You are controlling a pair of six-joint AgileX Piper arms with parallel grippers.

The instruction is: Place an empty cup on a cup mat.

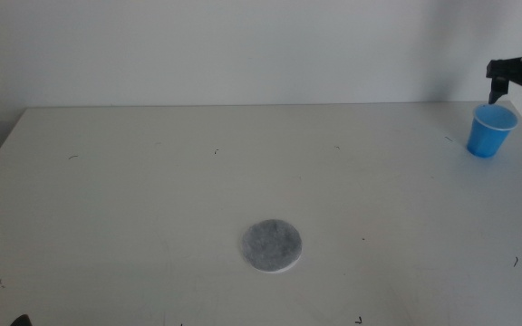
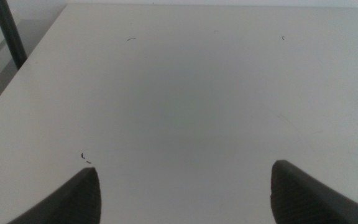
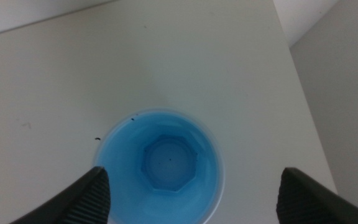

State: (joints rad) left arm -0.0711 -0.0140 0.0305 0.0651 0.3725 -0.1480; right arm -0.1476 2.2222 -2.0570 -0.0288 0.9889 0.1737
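Two grippers appear: the right gripper [image 3: 191, 193] hangs above the cup [image 1: 491, 130] near the table's [image 1: 152, 199] far right corner, jaws spread wider than the rim and touching nothing; the left gripper [image 2: 185, 193], also wide open, faces bare tabletop. Only the right wrist view shows the cup's empty interior. The middle view alone shows the whole cup mat [image 1: 272, 245], a flat, mottled grey disc near the front edge's centre.

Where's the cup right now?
In the middle view the cup stands upright at the table's far right, directly under the open right gripper, far from the mat.
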